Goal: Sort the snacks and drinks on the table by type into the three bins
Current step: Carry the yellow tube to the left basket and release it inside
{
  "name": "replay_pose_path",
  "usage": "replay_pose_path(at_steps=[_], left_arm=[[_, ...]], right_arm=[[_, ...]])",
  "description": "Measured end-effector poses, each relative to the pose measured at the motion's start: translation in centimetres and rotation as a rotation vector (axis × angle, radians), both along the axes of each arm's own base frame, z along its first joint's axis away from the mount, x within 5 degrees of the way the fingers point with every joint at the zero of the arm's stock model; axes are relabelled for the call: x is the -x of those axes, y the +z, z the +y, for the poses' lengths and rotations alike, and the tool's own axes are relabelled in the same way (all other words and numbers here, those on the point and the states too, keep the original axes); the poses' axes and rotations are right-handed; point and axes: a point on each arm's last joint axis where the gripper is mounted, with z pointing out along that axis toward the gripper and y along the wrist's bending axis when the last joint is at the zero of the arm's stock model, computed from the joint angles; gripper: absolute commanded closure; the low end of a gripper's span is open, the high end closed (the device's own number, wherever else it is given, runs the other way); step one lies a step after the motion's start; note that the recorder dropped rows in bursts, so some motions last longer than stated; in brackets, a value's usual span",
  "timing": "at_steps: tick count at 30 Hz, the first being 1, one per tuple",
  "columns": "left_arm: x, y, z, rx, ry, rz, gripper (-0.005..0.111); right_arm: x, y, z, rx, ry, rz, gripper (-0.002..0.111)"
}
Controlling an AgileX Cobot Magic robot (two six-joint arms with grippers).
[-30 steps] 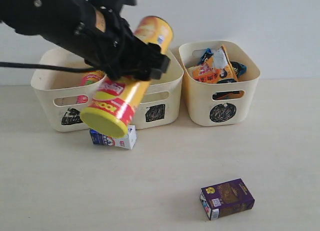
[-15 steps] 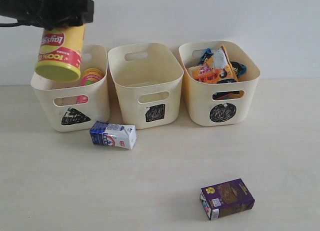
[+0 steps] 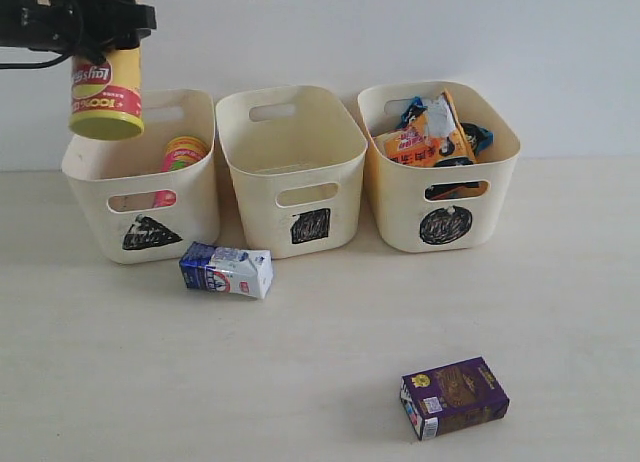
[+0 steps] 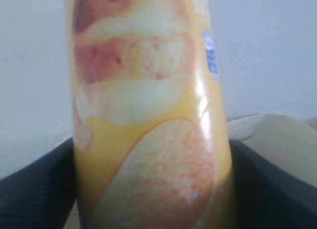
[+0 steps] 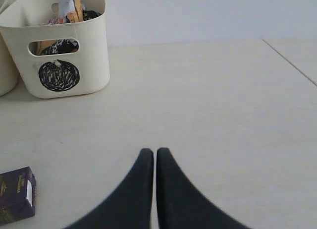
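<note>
My left gripper [image 3: 108, 22] is shut on the yellow-red chip tube [image 3: 105, 100]. It holds the tube upright above the left end of the triangle bin [image 3: 190, 222]. In the left wrist view the tube [image 4: 148, 115] fills the frame between the dark fingers [image 4: 34, 189]. A pink tube [image 3: 180, 154] stands in the triangle bin. The square bin [image 3: 260, 202] looks empty. The circle bin [image 3: 400, 207] holds an orange-white bag [image 3: 425, 140] and a blue bag [image 3: 478, 137]. A blue-white carton [image 3: 227, 270] and a purple carton [image 3: 455, 397] lie on the table [image 3: 320, 332]. My right gripper [image 5: 155, 152] is shut and empty, well above the table.
The three bins stand in a row against a white wall. In the right wrist view the circle bin [image 5: 94, 55] is ahead to one side and the purple carton [image 5: 17, 194] lies near the frame's edge. A seam in the table [image 5: 292, 63] runs on the other side.
The left gripper has carried the yellow-red tube from in front of the middle bin up and left to above the triangle bin, turning it from slanted to upright. Nothing else moved.
</note>
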Motion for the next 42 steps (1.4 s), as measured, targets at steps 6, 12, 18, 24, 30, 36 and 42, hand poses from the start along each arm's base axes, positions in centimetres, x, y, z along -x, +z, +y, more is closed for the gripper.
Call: replay_pose_path(at_steps=[6, 12, 18, 24, 30, 36, 42], left_arm=[[-4.0, -2.6, -0.7, -0.055, -0.02, 0.001, 0.102], [-6.8, -6.3, -0.2, -0.11, -0.018, 0.038, 0.102], [-7.3, -8.0, 1.1, -0.131, 0.0, 0.068, 0.095], [-7.6, -9.2, 1.2, -0.2, -0.024, 0.088, 0.041], [-7.7, -9.9, 1.2, -0.22, -0.03, 0.104, 0.026], [-7.7, -9.9, 1.2, -0.222, -0.031, 0.102, 0.027], [-6.1, -5.1, 1.7, -0.23, 0.003, 0.093, 0.083]], right_arm=[[0.0, 0.0, 0.0, 0.0, 0.0, 0.0, 0.108], [0.0, 0.0, 0.0, 0.0, 0.0, 0.0, 0.108], [0.0, 0.0, 0.0, 0.0, 0.0, 0.0, 0.108], [0.0, 0.0, 0.0, 0.0, 0.0, 0.0, 0.108], [0.0, 0.0, 0.0, 0.0, 0.0, 0.0, 0.108], [0.0, 0.0, 0.0, 0.0, 0.0, 0.0, 0.108], [0.0, 0.0, 0.0, 0.0, 0.0, 0.0, 0.108]])
